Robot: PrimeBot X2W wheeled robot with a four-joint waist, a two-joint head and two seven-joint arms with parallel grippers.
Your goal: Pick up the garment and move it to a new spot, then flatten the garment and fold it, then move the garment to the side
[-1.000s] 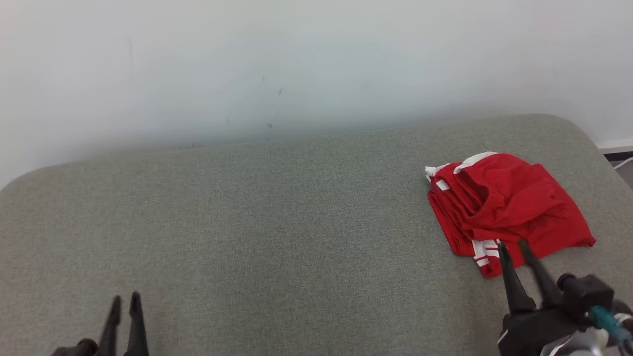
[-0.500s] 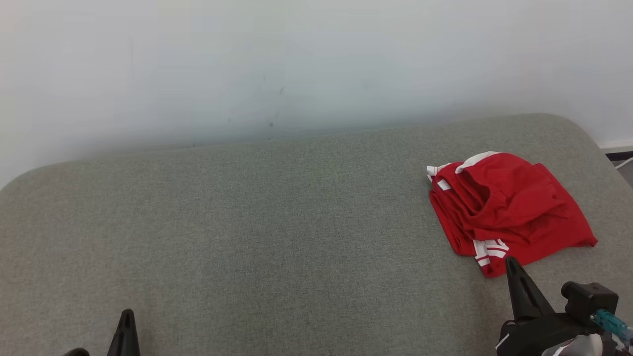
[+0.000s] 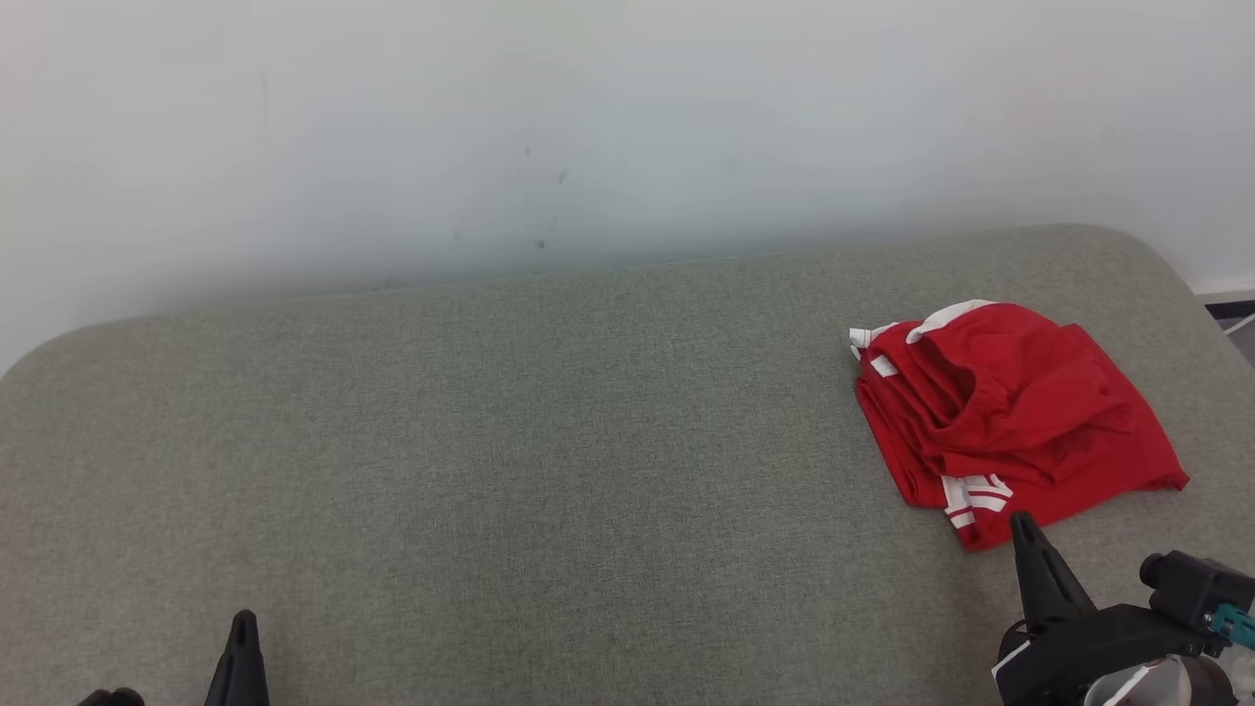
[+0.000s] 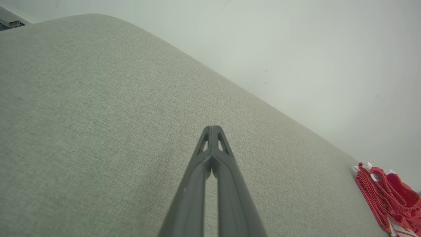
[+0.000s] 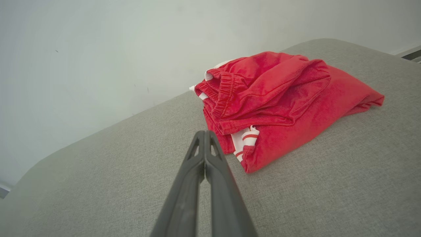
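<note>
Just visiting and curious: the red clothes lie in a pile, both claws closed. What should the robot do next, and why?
Probably draw the right gripper back a little and leave the red garment alone. It lies folded at the right end of the grey cushion, and both the right gripper, just short of its near edge, and the far-off left gripper are shut and empty.
</note>
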